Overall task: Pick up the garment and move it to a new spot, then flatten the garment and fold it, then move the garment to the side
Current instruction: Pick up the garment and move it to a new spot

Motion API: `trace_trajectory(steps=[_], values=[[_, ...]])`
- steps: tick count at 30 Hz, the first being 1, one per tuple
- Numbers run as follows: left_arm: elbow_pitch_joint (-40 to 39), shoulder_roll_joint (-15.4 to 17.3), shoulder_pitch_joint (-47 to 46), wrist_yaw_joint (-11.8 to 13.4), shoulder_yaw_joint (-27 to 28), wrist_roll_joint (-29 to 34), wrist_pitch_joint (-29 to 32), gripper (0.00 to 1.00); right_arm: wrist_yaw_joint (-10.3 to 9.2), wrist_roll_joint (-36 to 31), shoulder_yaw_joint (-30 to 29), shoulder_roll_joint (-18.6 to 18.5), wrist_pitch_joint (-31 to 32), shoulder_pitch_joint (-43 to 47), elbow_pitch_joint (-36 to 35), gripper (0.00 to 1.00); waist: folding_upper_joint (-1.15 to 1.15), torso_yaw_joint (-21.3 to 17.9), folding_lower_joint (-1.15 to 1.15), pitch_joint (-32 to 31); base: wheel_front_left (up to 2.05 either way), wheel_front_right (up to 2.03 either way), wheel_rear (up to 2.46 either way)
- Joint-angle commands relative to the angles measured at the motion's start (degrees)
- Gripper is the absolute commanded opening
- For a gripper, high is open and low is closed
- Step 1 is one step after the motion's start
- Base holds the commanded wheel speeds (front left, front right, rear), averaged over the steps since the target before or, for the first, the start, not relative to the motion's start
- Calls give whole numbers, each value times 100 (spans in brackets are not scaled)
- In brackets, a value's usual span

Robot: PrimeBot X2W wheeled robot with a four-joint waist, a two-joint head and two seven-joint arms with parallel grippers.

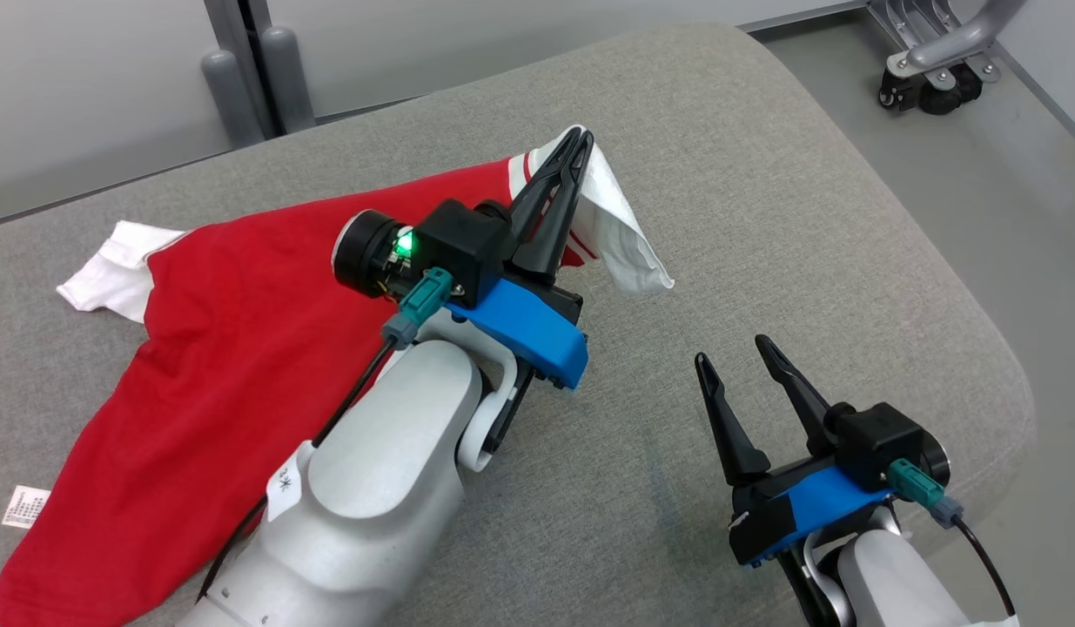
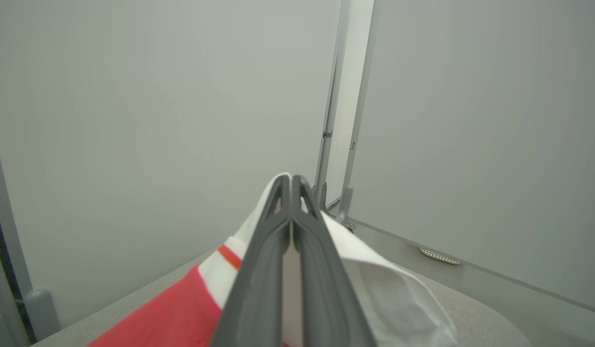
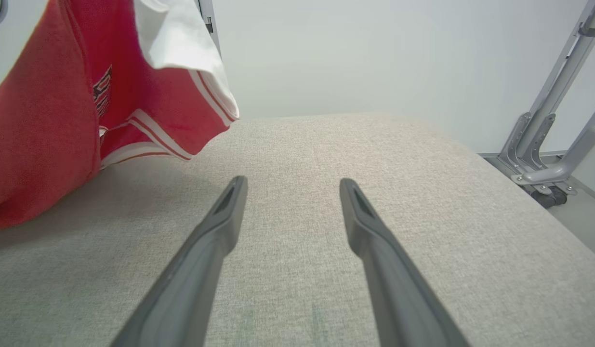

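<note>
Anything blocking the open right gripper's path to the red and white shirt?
Nothing visible. Only bare grey fabric surface lies between the right gripper and the red and white shirt, whose white sleeve the shut left gripper holds raised.

The right gripper (image 3: 292,183) is holding its two fingers wide apart above the grey padded surface (image 3: 446,202), gripping nothing; the red garment (image 3: 42,120) is hanging at the upper left, its white sleeve (image 3: 181,38) drooping; a metal frame (image 3: 543,140) is standing at the right.

Setting: robotics lab or test bay, indoor, shown by plain pale partition panels (image 1: 84,78) on grey metal posts (image 1: 286,78), smooth grey floor (image 1: 1007,244), castered metal frame (image 1: 930,57), and fabric-covered padded worktable (image 1: 746,174) with rounded corners.
</note>
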Motion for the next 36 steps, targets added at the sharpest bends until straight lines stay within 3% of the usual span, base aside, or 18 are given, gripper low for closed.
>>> trace_trajectory(steps=[1,2,11,21,28,36], values=[[22,14,-79,77,-29,-31,-16,0,1,4,1,13,-24,-86,-1,100,0,-13,0,2,0,0,0],[153,12,-10,174,-154,-84,-16,100,1,5,-26,16,-24,-77,-7,100,0,-10,0,4,0,0,0],[672,11,615,348,31,17,-17,100,1,-36,-201,13,-23,53,-60,100,0,447,0,-181,0,0,0],[202,96,2077,672,1677,649,-16,100,1,-184,-415,8,-24,277,-76,100,0,1220,0,-633,0,0,0],[-173,67,3157,622,2715,991,-17,100,1,-234,-470,8,-24,489,-35,100,0,1568,0,-976,0,0,0],[-461,8,3913,521,3340,1131,-16,100,1,-289,-498,8,-24,722,3,100,0,1775,0,-1284,0,0,0]])
